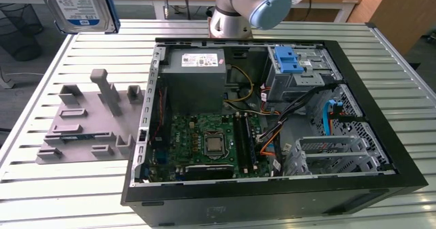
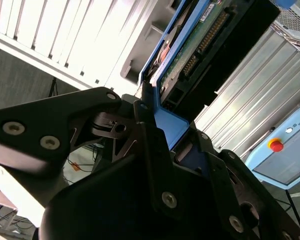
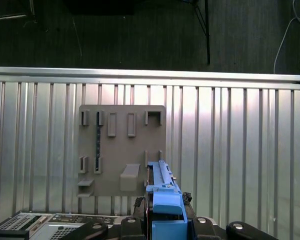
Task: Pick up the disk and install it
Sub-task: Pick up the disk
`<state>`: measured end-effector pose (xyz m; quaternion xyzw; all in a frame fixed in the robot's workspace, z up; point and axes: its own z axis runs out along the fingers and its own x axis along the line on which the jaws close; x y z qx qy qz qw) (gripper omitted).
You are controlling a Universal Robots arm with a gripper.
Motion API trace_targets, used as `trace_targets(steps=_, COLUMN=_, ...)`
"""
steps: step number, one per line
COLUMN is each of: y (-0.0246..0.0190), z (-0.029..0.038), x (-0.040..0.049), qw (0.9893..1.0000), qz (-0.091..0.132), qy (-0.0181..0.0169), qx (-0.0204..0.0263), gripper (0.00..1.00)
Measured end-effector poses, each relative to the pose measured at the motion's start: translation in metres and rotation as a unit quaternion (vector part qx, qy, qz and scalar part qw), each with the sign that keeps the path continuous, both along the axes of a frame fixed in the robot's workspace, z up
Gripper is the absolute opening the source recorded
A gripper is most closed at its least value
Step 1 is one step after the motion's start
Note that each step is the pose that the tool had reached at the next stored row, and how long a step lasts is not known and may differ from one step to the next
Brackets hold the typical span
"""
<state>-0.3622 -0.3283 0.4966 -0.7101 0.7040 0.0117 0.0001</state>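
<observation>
The hand [image 2: 174, 134] is pinched shut on one end of the disk's [image 1: 78, 5] blue frame [image 2: 166, 124], with nothing supporting the rest of the drive. The disk hangs high above the tabletop's [image 1: 61, 188] back corner on the exterior view's left, well apart from the open case [image 1: 381, 157].

The main risk, as I judge it, is the hold itself. The plastic frame could flex or slide between the fingers [image 2: 150, 150] during a fast swing, and the disk would tilt or drop onto the tabletop or the grey rack [image 1: 89, 122].

A tilted disk would likely catch the case rim or jam at the mouth of the metal cage [image 1: 337, 155], if that is its seat.

Loose cables [image 1: 299, 111] cross the space beside that cage. They could snag the frame or get trapped behind the drive.
</observation>
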Motion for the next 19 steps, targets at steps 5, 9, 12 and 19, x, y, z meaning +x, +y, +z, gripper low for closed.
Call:
trace_targets(steps=5, y=0.0, z=0.0, x=0.0039, qw=1.0, qz=0.0, qy=0.0, qx=0.0, gripper=0.36)
trace_targets(steps=9, y=0.0, z=0.0, x=0.0085, qw=1.0, qz=0.0, qy=0.0, qx=0.0, gripper=0.36)
trace_targets(steps=12, y=0.0, z=0.0, x=0.0133, qw=1.0, qz=0.0, qy=0.0, qx=0.0, gripper=0.36)
trace_targets(steps=19, y=-0.0004, z=0.0, x=0.0206, qw=1.0, qz=0.0, qy=0.0, qx=0.0, gripper=0.36)
